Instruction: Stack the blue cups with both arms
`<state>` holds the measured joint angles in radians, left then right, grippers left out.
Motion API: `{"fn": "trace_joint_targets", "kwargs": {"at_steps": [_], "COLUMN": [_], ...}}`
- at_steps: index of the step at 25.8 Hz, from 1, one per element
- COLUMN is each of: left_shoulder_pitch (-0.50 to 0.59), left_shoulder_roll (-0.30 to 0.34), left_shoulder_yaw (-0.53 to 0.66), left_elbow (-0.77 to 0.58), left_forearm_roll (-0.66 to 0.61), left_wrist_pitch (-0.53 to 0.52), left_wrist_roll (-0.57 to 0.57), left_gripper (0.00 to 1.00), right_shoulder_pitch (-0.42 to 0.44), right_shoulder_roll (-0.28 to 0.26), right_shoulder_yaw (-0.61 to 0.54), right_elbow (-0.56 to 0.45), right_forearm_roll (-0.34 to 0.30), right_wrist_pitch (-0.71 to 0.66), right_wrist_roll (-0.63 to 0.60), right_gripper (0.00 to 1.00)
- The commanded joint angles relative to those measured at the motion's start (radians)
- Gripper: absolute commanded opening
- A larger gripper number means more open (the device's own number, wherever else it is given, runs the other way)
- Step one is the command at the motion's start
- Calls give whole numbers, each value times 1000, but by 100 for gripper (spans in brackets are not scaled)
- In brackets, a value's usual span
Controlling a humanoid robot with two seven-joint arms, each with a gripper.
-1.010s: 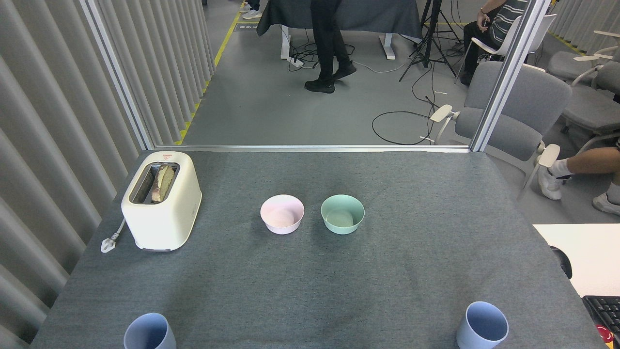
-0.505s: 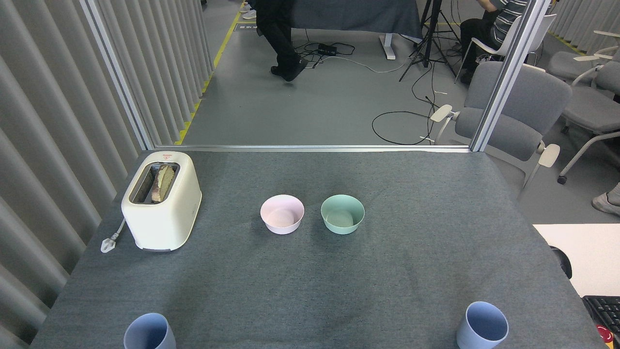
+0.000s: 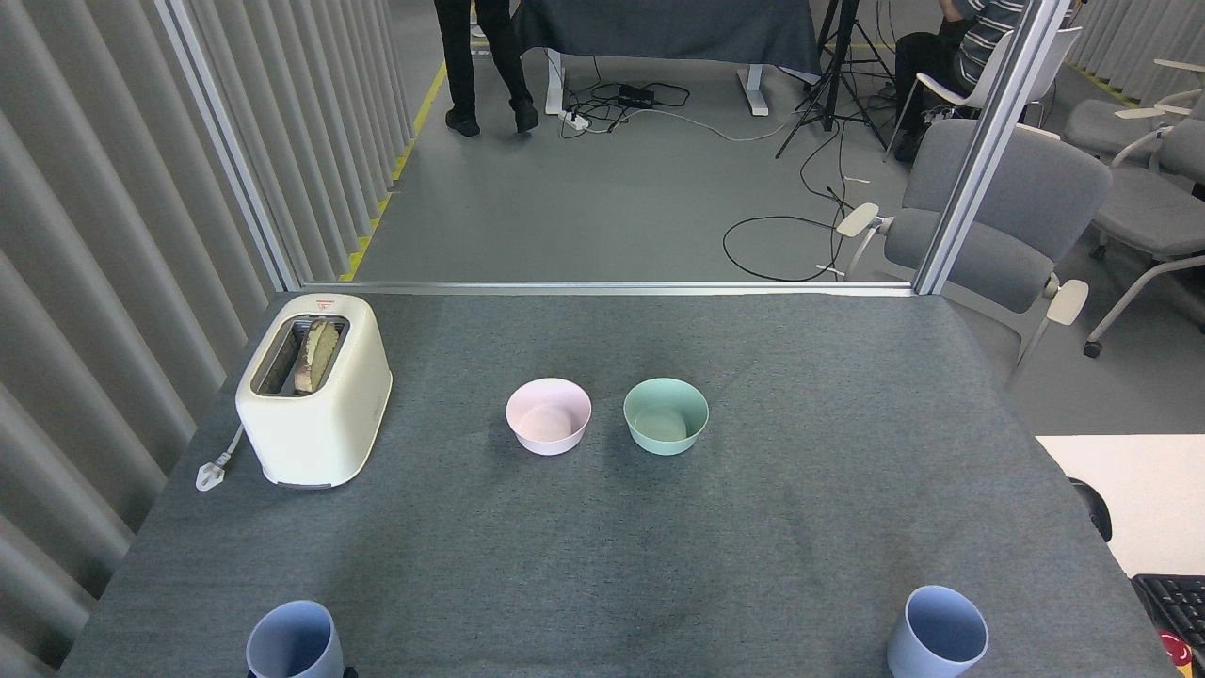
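I see the grey table [image 3: 810, 395] first, then the toaster [image 3: 315, 391] at far left, the pink bowl [image 3: 548, 416] and mint-green bowl [image 3: 666, 415] at centre. The left blue cup [image 3: 294, 642] stands upright at the near-left edge; the right blue cup [image 3: 938, 633] stands upright at near right, well apart. The right gripper is not visible, so I cannot tell whether its fingers are spread. For a clean pickup, I approach each cup from its outer side and grasp the wall below the rim.
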<state>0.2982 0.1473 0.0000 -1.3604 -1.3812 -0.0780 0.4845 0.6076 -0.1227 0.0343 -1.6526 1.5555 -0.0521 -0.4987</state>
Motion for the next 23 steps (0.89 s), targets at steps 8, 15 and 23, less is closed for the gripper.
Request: {"fn": "trace_joint_targets", "kwargs": {"at_steps": [8, 15, 23], "left_shoulder_pitch": [-77, -94, -99], "left_shoulder_roll": [0, 3, 2], "left_shoulder_yaw": [2, 0, -104], "left_elbow": [89, 95, 9], "left_forearm_roll": [1, 1, -13], "left_wrist_pitch": [3, -5, -52], "left_wrist_roll": [-1, -1, -3], "left_gripper": [100, 66, 40], "right_shoulder_pitch": [3, 3, 0], "right_shoulder_roll": [2, 2, -2], "right_shoulder_yaw": [1, 1, -2], "right_elbow": [2, 2, 5], "right_forearm_roll": [0, 0, 2], "right_wrist_pitch": [0, 1, 3], "right_wrist_roll": [-1, -3, -3], "right_gripper": [100, 100, 100]}}
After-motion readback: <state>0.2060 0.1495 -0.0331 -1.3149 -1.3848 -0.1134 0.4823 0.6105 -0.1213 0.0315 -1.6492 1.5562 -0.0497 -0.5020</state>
